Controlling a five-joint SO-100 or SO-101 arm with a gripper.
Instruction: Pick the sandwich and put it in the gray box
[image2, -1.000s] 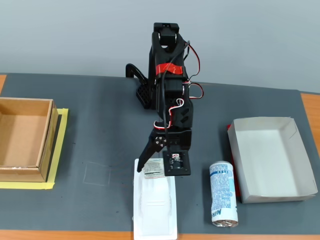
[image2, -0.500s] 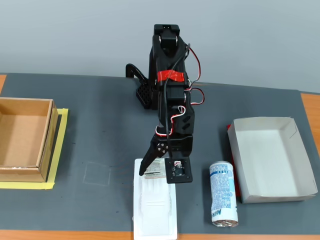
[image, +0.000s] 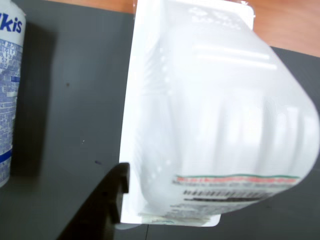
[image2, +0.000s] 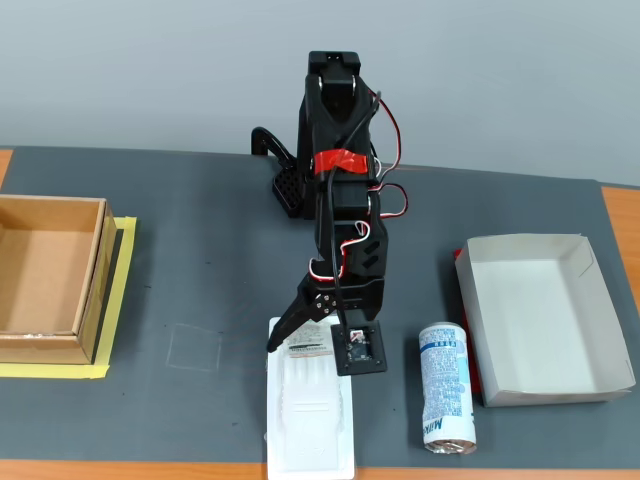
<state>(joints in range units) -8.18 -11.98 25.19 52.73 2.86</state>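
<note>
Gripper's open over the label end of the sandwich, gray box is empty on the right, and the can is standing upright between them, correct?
Not quite: the can lies on its side on the mat, as the fixed view shows. The rest holds: the gripper is open over the label end of the sandwich, and the gray box on the right is empty.

White sandwich (image2: 310, 405), blue-printed can (image2: 445, 398)
</note>
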